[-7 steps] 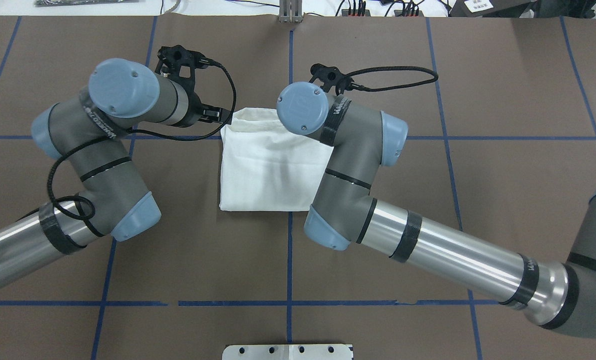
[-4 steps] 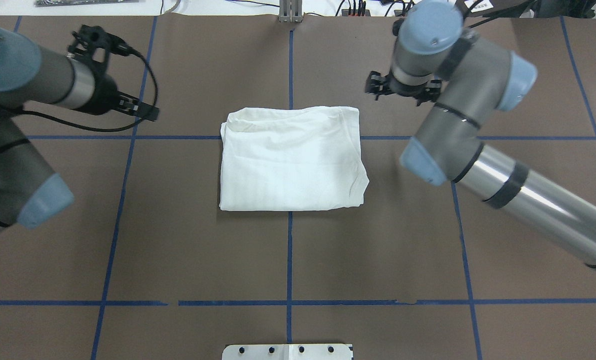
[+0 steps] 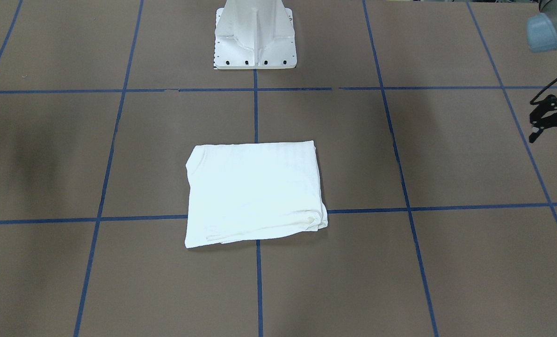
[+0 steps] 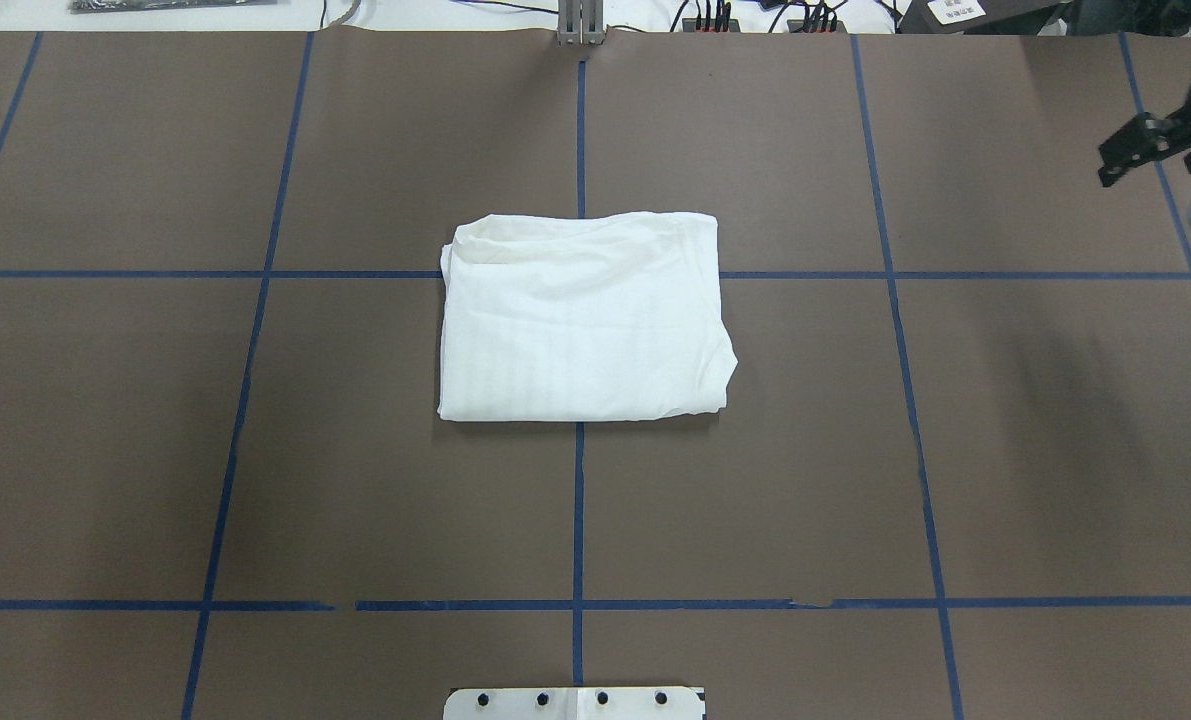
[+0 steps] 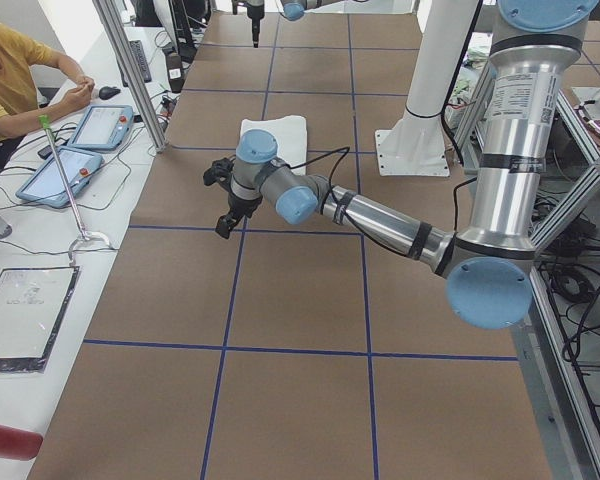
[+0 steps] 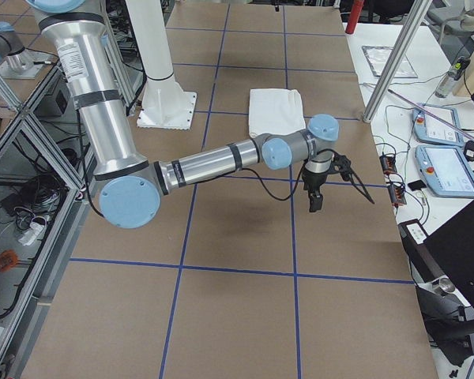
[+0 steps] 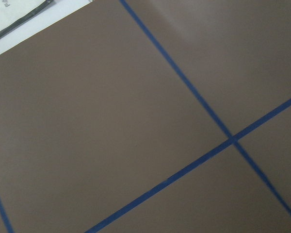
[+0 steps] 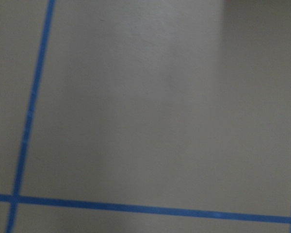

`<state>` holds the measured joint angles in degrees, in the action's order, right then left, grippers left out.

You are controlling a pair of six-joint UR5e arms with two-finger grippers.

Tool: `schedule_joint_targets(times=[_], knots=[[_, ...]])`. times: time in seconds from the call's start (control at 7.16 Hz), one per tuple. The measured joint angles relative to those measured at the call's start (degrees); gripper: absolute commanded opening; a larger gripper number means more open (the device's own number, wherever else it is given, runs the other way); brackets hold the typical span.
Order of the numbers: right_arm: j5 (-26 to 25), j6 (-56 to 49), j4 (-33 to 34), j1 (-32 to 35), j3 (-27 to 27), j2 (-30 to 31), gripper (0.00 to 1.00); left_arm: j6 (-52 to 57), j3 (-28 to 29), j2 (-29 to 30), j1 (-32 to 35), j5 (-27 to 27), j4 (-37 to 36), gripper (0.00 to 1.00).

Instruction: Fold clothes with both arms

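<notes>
Finds the T-shirt [image 4: 580, 320] folded into a compact rectangle at the centre of the table [image 4: 355, 450], astride a blue tape line [image 4: 577, 500]. Places left gripper [image 3: 547, 117] and right gripper [image 4: 1150, 150] well apart from it at opposite ends, probably clearing a finished fold. Both grippers' jaws are wide apart.

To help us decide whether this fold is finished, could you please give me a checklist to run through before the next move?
1. Shirt folded into a flat rectangle: ok.
2. Sleeves tucked out of sight: ok.
3. Edges even: not ok, one corner bulges out.
4. Left arm's fingers empty, apart from shirt: ok.
5. Right arm's fingers empty, apart from shirt: ok.
6. Hidden layers smooth: cannot tell.
</notes>
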<state>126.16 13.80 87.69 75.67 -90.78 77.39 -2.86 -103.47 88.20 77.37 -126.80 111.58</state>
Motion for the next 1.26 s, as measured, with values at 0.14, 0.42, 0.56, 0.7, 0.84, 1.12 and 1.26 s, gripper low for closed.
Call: schedule_joint_targets(times=[0.14,0.42,0.56,0.7,0.84,1.12,1.26], knots=[[0.70,-6.72,-0.33,3.74,-0.17,5.97,1.00,1.04,2.56,-2.37,4.56,-0.45,0.26,1.00],[2.64,-14.73,0.21,11.62,-2.02,13.50,1.00,1.61,4.29,-4.83,8.80,-1.20,-1.76,1.00],[3.52,-16.08,2.41,14.99,-4.06,14.81,1.00,1.81,3.99,-5.37,9.45,-2.36,-4.97,1.00],[3.96,-16.65,5.66,16.54,-6.60,15.27,1.00,3.49,3.70,-5.63,9.89,-3.50,-7.53,1.00],[4.14,-16.80,7.85,17.13,-8.67,16.09,1.00,6.44,3.65,-5.81,10.46,-4.18,-9.38,1.00],[4.05,-16.45,8.88,17.26,-9.24,17.53,1.00,8.71,2.94,-5.83,11.36,-4.38,-12.48,1.00],[3.98,-16.40,8.95,17.21,-9.00,17.71,1.00,8.93,2.73,-5.52,11.56,-4.41,-14.74,1.00]])
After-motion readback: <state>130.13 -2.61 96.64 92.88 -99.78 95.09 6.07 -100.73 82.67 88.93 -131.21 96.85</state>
